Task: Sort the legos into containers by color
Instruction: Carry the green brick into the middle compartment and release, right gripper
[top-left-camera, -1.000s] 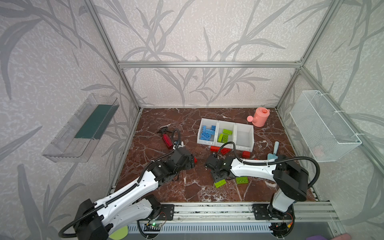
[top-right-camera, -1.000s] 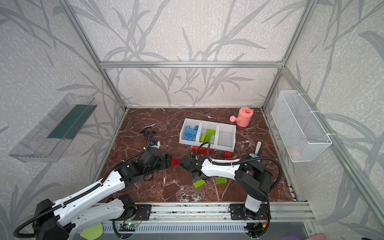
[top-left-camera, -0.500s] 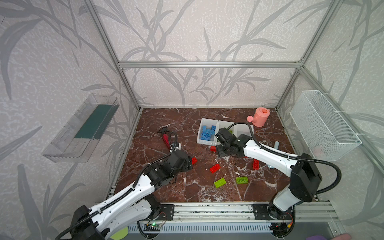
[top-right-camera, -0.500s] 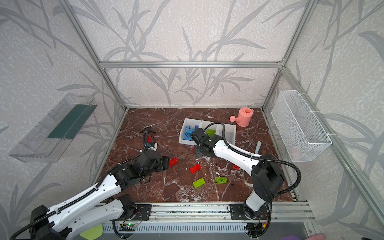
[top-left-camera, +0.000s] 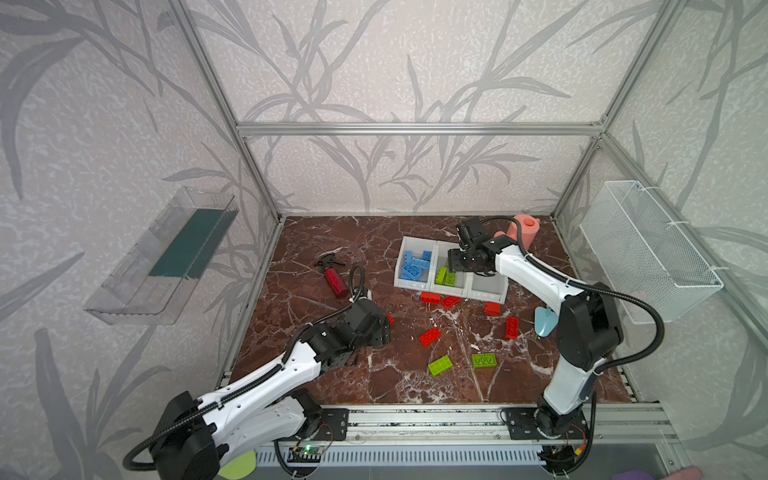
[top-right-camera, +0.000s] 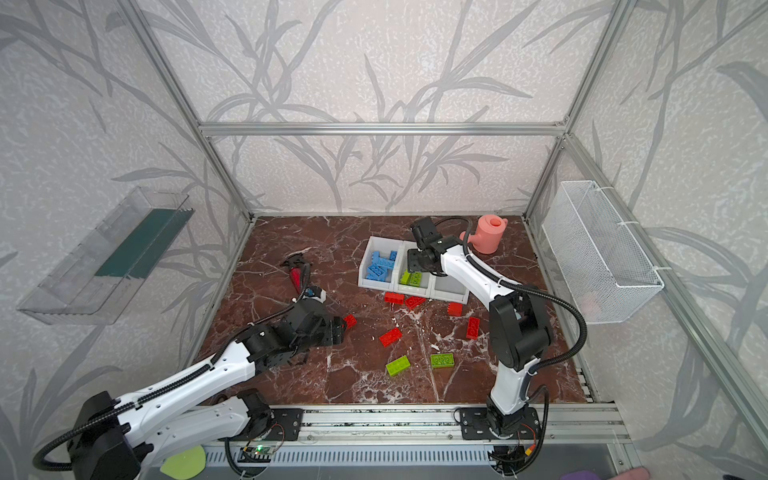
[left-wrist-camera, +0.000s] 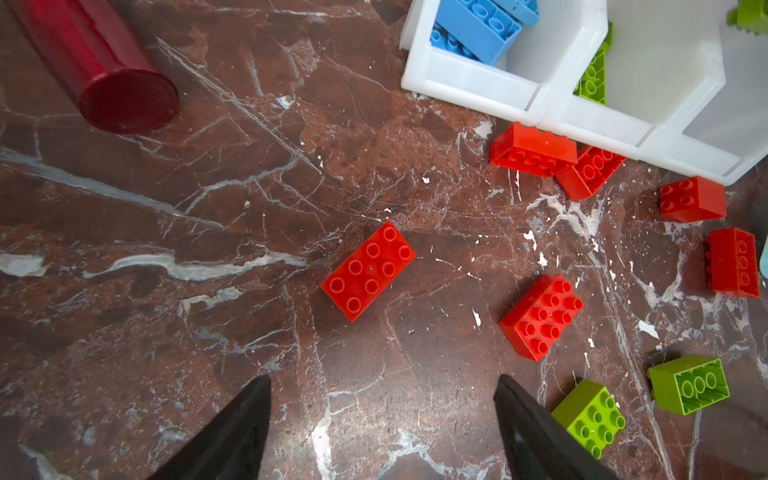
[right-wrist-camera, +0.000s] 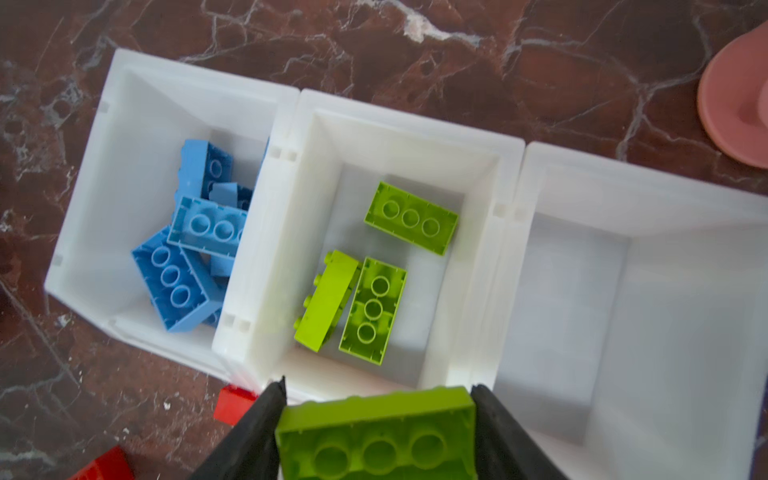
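On the red-brown marble table (top-left-camera: 395, 386), three joined white bins (top-left-camera: 409, 284) stand toward 1 o'clock of its middle, with blue bricks (top-left-camera: 411, 270) in the 9 o'clock bin and lime green bricks (right-wrist-camera: 411, 218) in the middle one. The right pincer (right-wrist-camera: 379, 388) hangs over that middle bin, clamped on another lime green brick (right-wrist-camera: 376, 436). The left pincer (left-wrist-camera: 382, 380), spread wide and empty, hovers near 9 o'clock, a loose red brick (left-wrist-camera: 368, 270) just beyond its tips.
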